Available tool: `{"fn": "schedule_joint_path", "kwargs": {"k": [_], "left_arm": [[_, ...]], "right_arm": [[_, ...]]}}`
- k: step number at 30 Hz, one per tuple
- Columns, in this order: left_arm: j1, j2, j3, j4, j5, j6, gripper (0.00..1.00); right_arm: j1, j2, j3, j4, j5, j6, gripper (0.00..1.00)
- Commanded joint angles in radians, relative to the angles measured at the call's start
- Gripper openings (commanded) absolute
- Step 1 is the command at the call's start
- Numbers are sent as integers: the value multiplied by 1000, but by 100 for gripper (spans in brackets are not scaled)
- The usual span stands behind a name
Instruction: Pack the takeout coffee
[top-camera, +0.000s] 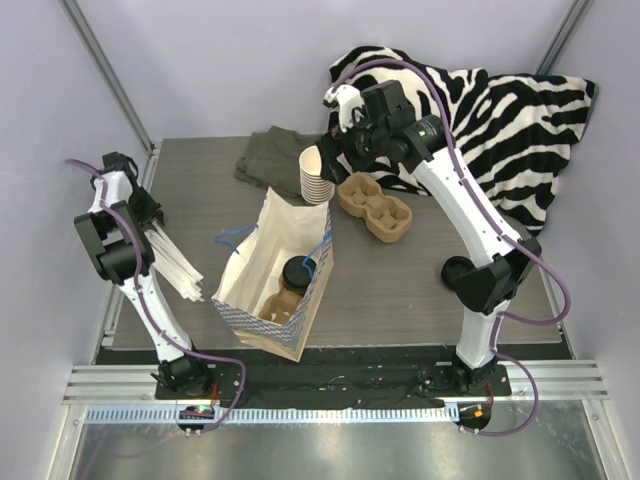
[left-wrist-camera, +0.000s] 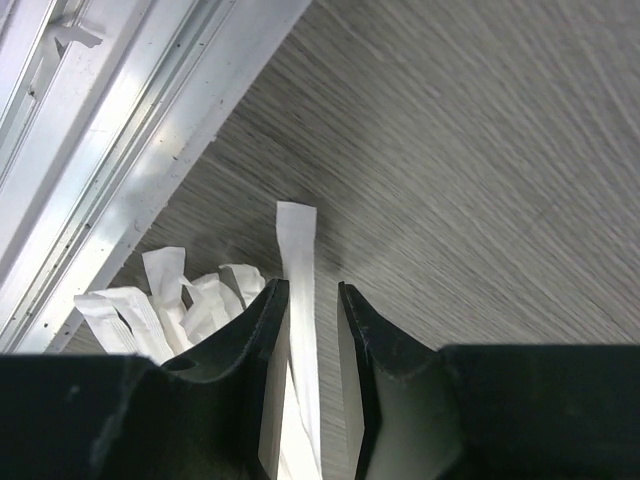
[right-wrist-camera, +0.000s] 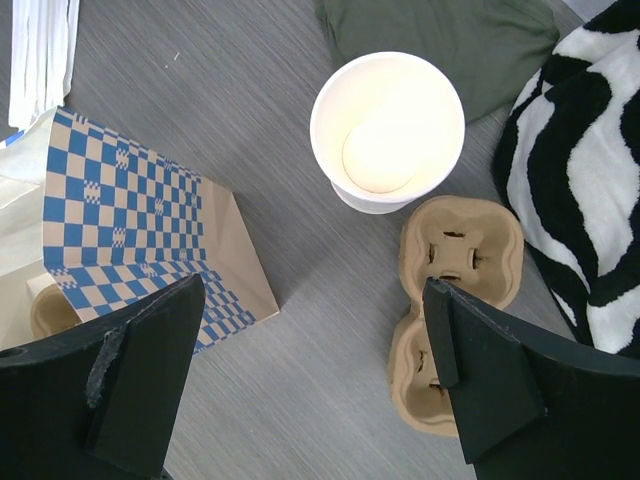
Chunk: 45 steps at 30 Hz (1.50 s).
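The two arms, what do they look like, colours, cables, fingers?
Both the left arm and the right arm have white tubular links joined by chunky black joints. A purple cable runs along each, looping loose near the base. The left gripper and the right gripper have matte black, wedge-shaped fingers; one right finger carries a pale scuff.

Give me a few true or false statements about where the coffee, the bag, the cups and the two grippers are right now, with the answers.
1. The lidded coffee cup stands inside the paper bag. True.
2. The right gripper is shut on the cup stack. False: it is open and holds nothing.
3. A wrapped straw runs between the fingers of the left gripper. True.
4. The cup stack lies tipped over. False: it stands upright beside the cardboard carrier.
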Motion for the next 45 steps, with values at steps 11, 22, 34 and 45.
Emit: {"fn": "schedule_joint_path", "kwargs": {"k": [11, 22, 34, 45], "left_arm": [[-22, 79, 44, 26, 3, -2, 20], [-42, 79, 147, 60, 193, -82, 0], [-58, -199, 153, 247, 295, -95, 0], [-98, -571, 279, 248, 445, 97, 0]], "right_arm": [[-1, 40, 98, -27, 45, -23, 100], [0, 37, 122, -61, 80, -40, 100], [0, 24, 145, -65, 109, -25, 100], [2, -58, 46, 57, 155, -5, 100]]}}
